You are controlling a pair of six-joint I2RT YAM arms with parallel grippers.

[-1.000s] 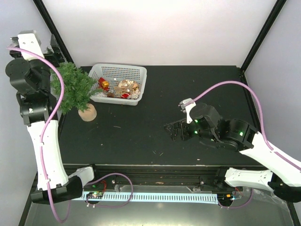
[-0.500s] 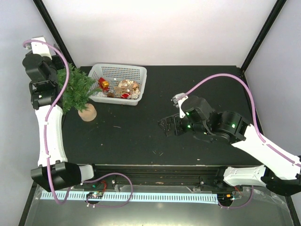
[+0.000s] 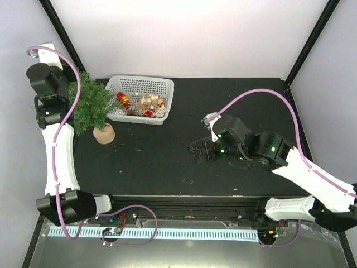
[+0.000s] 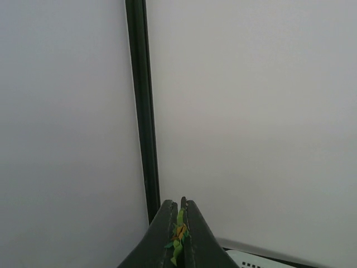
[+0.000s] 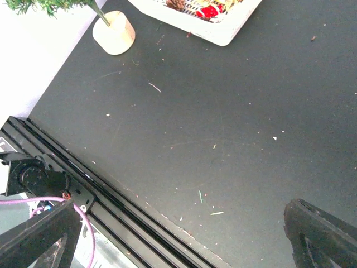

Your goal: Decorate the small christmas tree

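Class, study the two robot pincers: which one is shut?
The left pincer, up beside the small dark-green christmas tree, is shut, nipping a small green and orange scrap; the right pincer, over the black table, gapes wide open.

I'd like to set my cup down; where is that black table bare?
Widest bare stretch: far right of the table, between the white basket and the right wall. Also free: the middle, between the small christmas tree and the right gripper. Crowded: the far left corner, tree, basket and left arm.
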